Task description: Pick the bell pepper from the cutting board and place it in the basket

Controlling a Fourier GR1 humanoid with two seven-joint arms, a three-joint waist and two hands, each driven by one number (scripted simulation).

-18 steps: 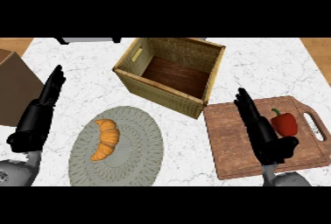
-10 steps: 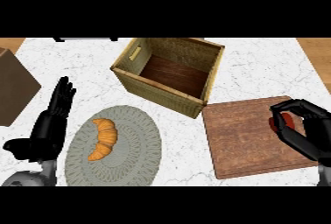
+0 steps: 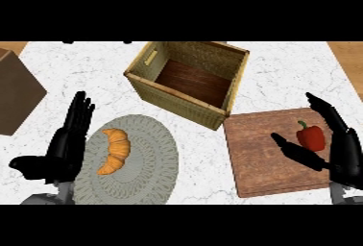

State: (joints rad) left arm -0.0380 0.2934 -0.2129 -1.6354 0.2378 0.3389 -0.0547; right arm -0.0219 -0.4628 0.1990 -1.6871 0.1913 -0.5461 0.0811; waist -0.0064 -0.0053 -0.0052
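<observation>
A white marbled counter (image 3: pixel 78 72) is carrying a square woven basket (image 3: pixel 174 101) with straw-coloured walls, a slot handle in one side and a dark wood floor showing inside; nothing is lying in it. Near it, to the right, a brown wood-grain cutting board (image 3: pixel 262 158) is sitting flat, and the red bell pepper (image 3: pixel 310 138) with its green stem is resting on the board's right part. A round grey textured plate (image 3: pixel 145 163) is holding a golden curved croissant (image 3: pixel 113 150). A brown box (image 3: pixel 18 98) is showing at the left edge.

The right hand (image 3: pixel 344 151) is standing just beside the pepper with its fingers spread wide and the thumb reaching across the board on the pepper's other side, gripping nothing. Half a second ago it was curled around the pepper; now the pepper is showing plainly between thumb and fingers. The left hand (image 3: pixel 60 153) is resting at the plate's left, fingers straight and upward, much as before
</observation>
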